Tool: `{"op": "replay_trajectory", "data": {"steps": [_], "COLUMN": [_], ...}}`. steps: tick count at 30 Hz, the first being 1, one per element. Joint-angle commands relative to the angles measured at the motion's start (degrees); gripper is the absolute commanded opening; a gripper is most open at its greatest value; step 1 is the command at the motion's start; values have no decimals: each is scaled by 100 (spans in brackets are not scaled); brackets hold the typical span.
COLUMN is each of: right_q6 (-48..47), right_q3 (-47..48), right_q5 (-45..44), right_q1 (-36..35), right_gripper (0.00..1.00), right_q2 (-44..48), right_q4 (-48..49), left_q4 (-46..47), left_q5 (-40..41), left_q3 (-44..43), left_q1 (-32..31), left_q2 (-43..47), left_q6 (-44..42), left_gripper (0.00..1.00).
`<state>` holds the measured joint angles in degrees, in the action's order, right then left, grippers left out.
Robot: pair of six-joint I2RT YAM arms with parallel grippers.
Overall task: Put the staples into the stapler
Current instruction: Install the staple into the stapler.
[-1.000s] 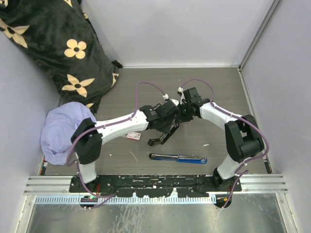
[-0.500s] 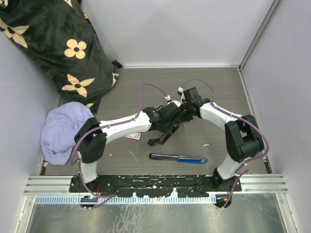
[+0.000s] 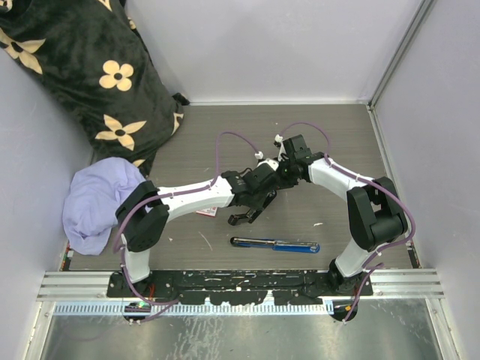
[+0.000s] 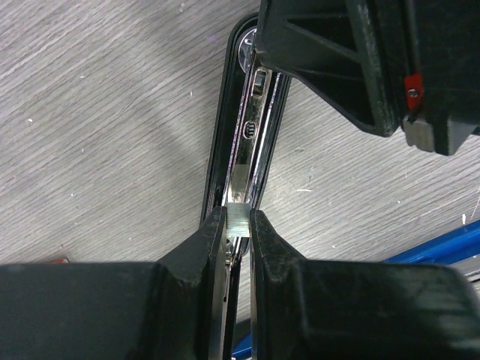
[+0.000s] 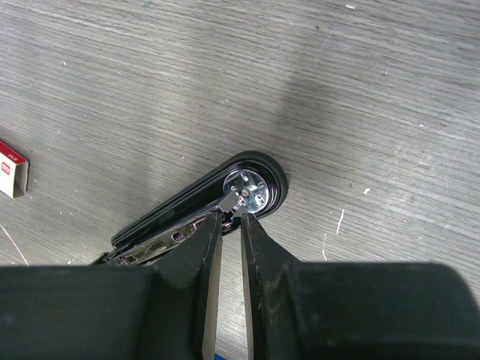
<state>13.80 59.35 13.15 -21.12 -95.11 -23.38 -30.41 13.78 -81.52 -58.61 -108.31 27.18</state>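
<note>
A black stapler (image 3: 247, 213) lies opened at the table's middle, its metal magazine channel (image 4: 251, 127) facing up. My left gripper (image 4: 238, 219) is shut on a short silvery strip of staples (image 4: 238, 222) and holds it just over the channel's near end. At the stapler's front end, beside the round anvil plate (image 5: 251, 189), my right gripper (image 5: 231, 216) is pinched on the metal arm. The white and red staples box (image 5: 11, 169) lies on the table to the left, and the left forearm partly hides it (image 3: 205, 211) in the top view.
A long blue and black stapler (image 3: 275, 244) lies near the front edge, below the black one. A purple cloth (image 3: 94, 199) and a black flowered pillow (image 3: 82, 67) fill the left side. Grey walls close in the table on three sides.
The left arm has shifted a little to the right and lower over the black stapler. The right arm and the stapler have stayed where they were.
</note>
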Motion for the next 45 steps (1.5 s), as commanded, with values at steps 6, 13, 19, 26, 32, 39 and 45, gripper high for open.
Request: {"op": "replay_trajectory", "data": {"steps": [6,13,19,26,32,39,45], "right_q6": [-297,-298,-296,-296,-297,-296,-299], "right_q3": [-277,-277,-284,-283,-279,-284,-277], "right_q5": [-441,-446,-447,-447,-453,-432,-433], "right_q1": [35,31,33,33,36,36,30], "right_gripper": [20,20,20,20,20,20,20], "right_q2": [-192,-192,-183,-200,-201,-201,-201], "right_q4": [-558,-563,-572,-572,-579,-573,-585], "left_q4": [698,794,866,1027,1055,1078,1131], "left_q5": [81,146,179,51,81,103,71], "left_q3": [154,206,247,286,303,348,381], "left_q1": [7,12,54,81,95,118,132], "left_q2": [32,-30,-87,-107,-158,-168,-182], "left_q6": [-305,-464,-562,-633,-746,-869,-982], "left_gripper": [13,13,13,11,11,10,10]}}
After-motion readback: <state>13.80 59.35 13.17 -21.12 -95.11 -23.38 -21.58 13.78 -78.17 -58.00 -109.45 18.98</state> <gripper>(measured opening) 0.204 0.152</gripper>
